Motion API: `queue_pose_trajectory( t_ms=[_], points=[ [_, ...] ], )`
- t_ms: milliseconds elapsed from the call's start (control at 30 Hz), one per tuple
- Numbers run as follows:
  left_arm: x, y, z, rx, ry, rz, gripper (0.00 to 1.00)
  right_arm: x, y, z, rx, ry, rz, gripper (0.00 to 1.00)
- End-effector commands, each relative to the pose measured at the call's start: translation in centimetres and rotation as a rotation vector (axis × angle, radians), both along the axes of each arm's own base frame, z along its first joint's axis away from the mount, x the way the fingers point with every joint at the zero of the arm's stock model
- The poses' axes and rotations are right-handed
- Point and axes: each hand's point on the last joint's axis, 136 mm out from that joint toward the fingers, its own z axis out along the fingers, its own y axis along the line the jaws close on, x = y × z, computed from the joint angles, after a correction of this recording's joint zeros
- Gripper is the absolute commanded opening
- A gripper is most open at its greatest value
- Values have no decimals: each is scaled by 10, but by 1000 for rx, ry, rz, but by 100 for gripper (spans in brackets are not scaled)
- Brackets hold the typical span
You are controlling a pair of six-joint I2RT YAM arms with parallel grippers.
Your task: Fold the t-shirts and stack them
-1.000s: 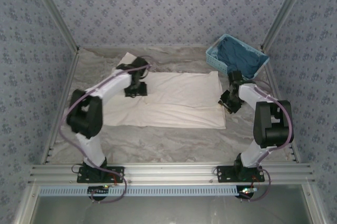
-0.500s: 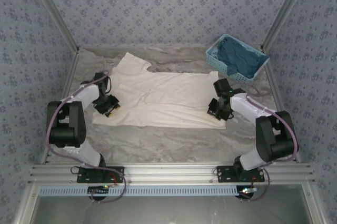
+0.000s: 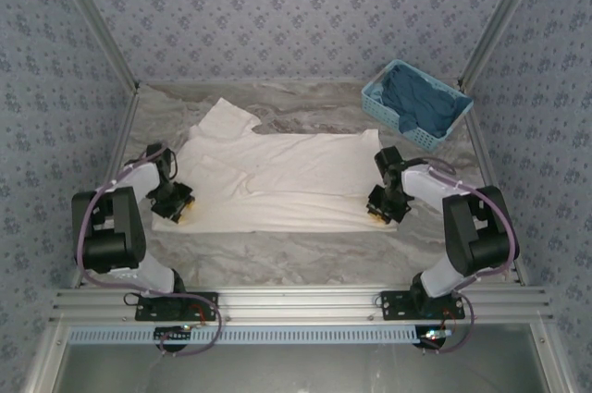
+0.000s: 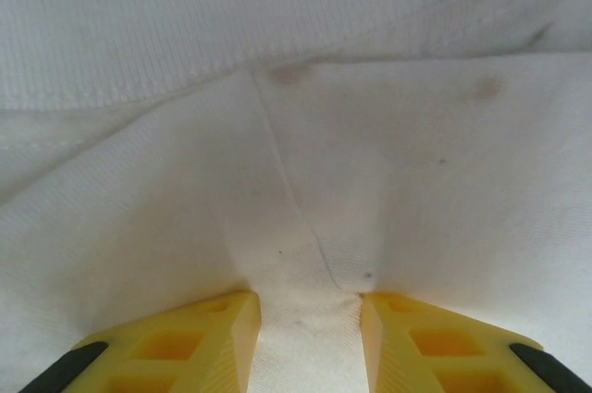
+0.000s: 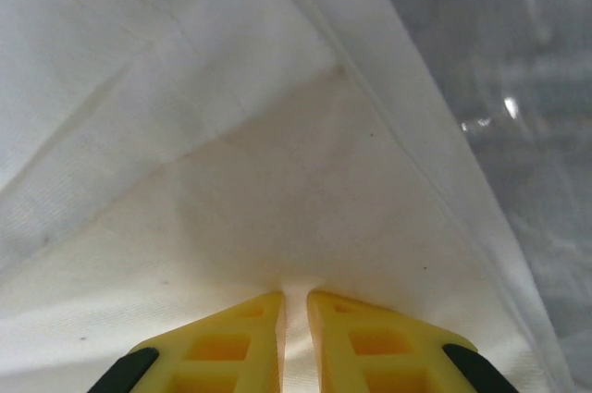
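Now | left hand (image 4: 308,305) — part open on t-shirt, right hand (image 5: 294,299) — apparently pinching t-shirt (image 3: 277,180) | fingers (image 4: 185,347) cut off below

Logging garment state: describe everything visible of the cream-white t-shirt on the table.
The plain cream-white cotton t-shirt lies spread and wrinkled on the marbled table, one short sleeve angled toward the far left. Faint spots mark it. The left gripper is part open over its near-left edge, the right gripper pinches its near-right corner.
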Motion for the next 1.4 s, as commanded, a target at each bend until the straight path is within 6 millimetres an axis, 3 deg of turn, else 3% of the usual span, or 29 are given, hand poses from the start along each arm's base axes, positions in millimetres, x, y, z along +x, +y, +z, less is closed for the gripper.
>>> queue_pose_trajectory(
  t_ms=[0,233,333,433,567,700,800,867,1000,1100,1367],
  points=[
    [-46,12,-11,53,153,44,36,-64,-22,-7,-94,188,-37,19],
    [-81,8,-6,45,179,94,37,-83,-14,5,-48,188,-41,22],
    [-72,14,9,64,123,104,39,-71,-10,15,-37,126,-32,27],
    [-31,20,44,120,0,69,43,-37,-8,42,-48,-25,8,37],
    [55,12,96,195,-179,-74,47,29,8,80,8,-272,77,48],
    [152,-26,111,124,-298,-263,46,96,22,97,32,-387,182,49],
    [210,-42,114,168,-359,-361,46,141,31,110,30,-453,259,49],
    [238,-45,108,168,-380,-362,46,160,33,111,33,-468,281,49],
    [288,-54,89,139,-413,-342,48,181,39,112,44,-469,318,49],
    [316,-57,77,175,-432,-360,53,186,39,110,46,-465,316,49],
    [359,-54,49,281,-433,-433,56,180,32,107,59,-458,293,49]
  ],
)
